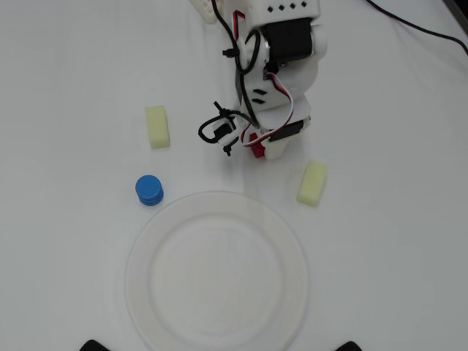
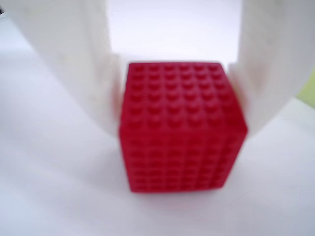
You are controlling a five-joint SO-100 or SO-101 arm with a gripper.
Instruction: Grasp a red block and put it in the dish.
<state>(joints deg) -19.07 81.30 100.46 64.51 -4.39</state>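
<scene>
Dish (image 1: 216, 329) lay at about six o'clock from the gripper (image 1: 252, 146) in the overhead view, just beyond the red block (image 1: 255, 143) peeping beneath it, while the wrist view showed white fingers (image 2: 78, 64) pressed against the cube's (image 2: 179, 128) flanks.

White arm (image 1: 281, 69), black motors, red-white cables

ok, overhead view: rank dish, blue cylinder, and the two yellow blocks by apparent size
1. dish, by far the largest
2. the yellow block on the left and the yellow block on the right: look alike, no ranking between them
3. blue cylinder, a bit smaller than either block
</scene>
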